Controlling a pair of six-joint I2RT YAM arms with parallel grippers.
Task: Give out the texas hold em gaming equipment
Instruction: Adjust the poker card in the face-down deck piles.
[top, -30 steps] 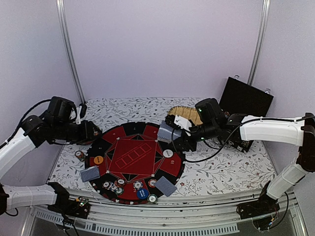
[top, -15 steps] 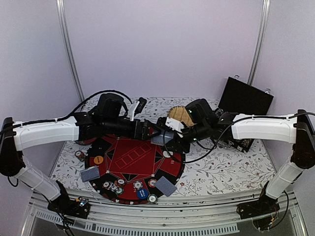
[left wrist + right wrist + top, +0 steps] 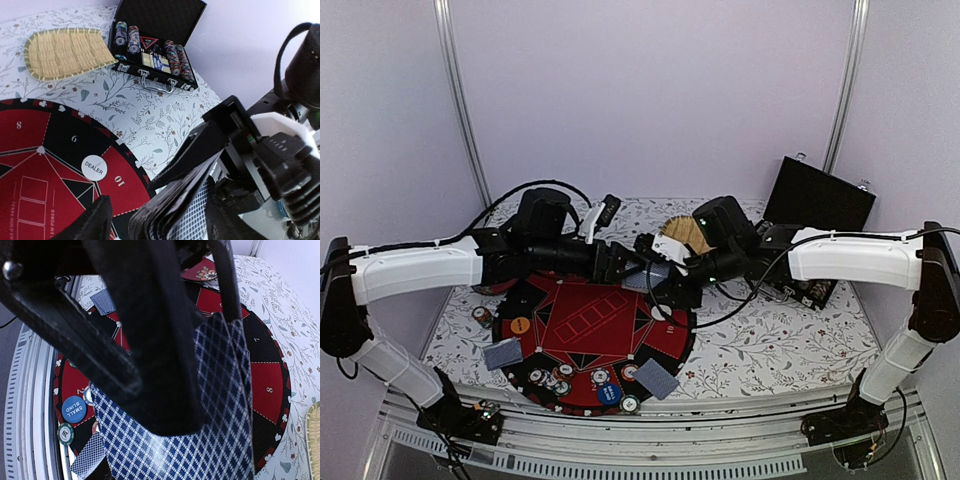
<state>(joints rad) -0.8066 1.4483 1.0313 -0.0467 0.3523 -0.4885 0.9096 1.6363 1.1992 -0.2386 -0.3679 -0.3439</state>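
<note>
My right gripper (image 3: 667,282) is shut on a deck of cards (image 3: 657,275) with blue-diamond backs and holds it above the right part of the round red and black poker mat (image 3: 582,318). The deck fills the right wrist view (image 3: 220,430). My left gripper (image 3: 632,263) reaches in from the left. In the left wrist view its fingers (image 3: 92,224) stand open on either side of the deck (image 3: 187,210), with a gap on the left side. A white dealer button (image 3: 94,168) lies on the mat. A blue small-blind button (image 3: 74,409), chips (image 3: 550,378) and two card piles (image 3: 503,353) (image 3: 656,378) lie at the mat's near rim.
An oval straw tray (image 3: 65,52) lies behind the mat. An open black case (image 3: 155,45) with chip stacks and card packs stands at the back right. A few chips (image 3: 481,316) lie on the floral cloth left of the mat. Both arms meet over the mat's right part.
My left arm has swung from the far left across the mat to the deck in my right gripper. The right gripper has shifted slightly left with the deck.
</note>
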